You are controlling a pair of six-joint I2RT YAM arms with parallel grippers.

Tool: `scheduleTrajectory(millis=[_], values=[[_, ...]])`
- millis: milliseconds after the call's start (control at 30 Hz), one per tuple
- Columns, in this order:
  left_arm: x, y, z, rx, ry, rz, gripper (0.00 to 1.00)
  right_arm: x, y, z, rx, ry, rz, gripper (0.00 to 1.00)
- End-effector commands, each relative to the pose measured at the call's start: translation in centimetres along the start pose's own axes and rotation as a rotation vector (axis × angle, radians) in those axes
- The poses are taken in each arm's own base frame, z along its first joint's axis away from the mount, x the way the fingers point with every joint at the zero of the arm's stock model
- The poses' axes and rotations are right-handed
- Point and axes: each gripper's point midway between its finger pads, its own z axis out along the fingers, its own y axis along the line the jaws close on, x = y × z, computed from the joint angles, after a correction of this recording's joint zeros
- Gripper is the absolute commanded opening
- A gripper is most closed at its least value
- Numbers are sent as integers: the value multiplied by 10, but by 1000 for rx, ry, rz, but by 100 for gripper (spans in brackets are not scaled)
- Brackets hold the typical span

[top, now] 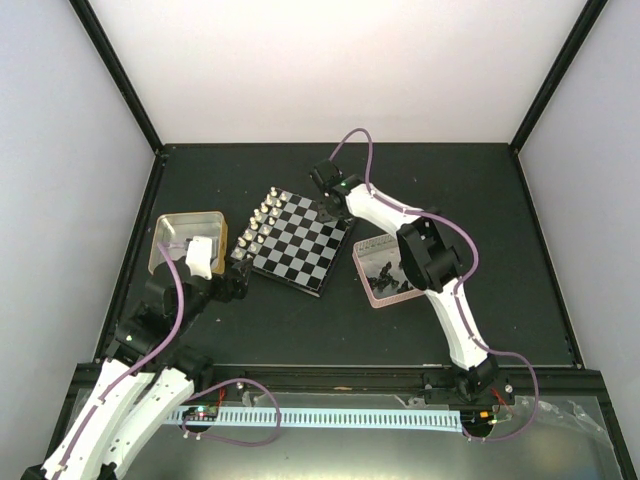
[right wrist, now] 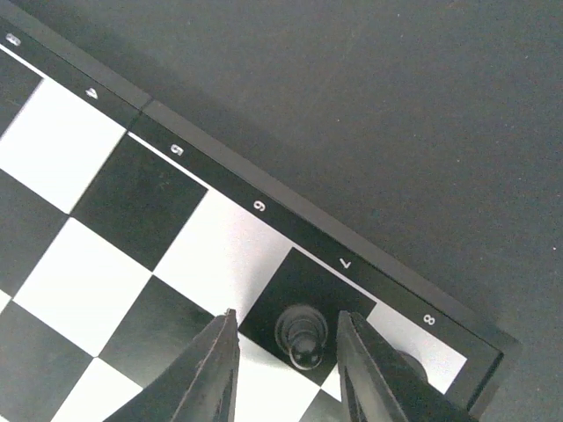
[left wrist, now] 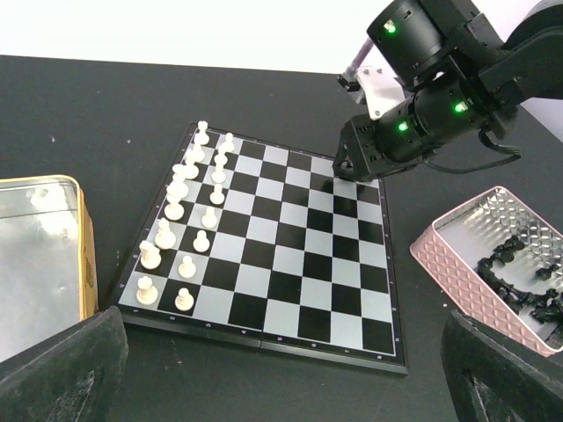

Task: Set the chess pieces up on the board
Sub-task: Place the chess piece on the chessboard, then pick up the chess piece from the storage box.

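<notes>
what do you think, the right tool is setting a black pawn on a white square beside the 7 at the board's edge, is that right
Not quite. The right wrist view shows the black pawn standing on a dark square, not a white one. The rest holds: it is beside the 7 printed on the rim of the board, between the fingers of the right tool.

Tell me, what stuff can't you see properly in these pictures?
- Right wrist view: a second black piece on the board's corner square sits mostly behind a finger of the right gripper; its kind is unclear.
- Top view: the right arm covers part of the pink tin; the left wrist view cuts it off at the edge, so its black pieces can't be counted.
- Top view: the left arm covers part of the gold tin.
</notes>
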Motion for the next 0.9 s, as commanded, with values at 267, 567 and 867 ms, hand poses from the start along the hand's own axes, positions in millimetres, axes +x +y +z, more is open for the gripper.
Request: scheduleTrajectory(millis=[267,567,867], values=[[-5,-9,-3,48,-14,6,99,-26,-13,-113,-89,-191,81,33],[-21,-41,-11,218,-51,21,99,79,-78,-150,5,-100,152,33],[-33,-64,-20,364,-143,20,99,153,-108,-154,-16,-4,75,40]])
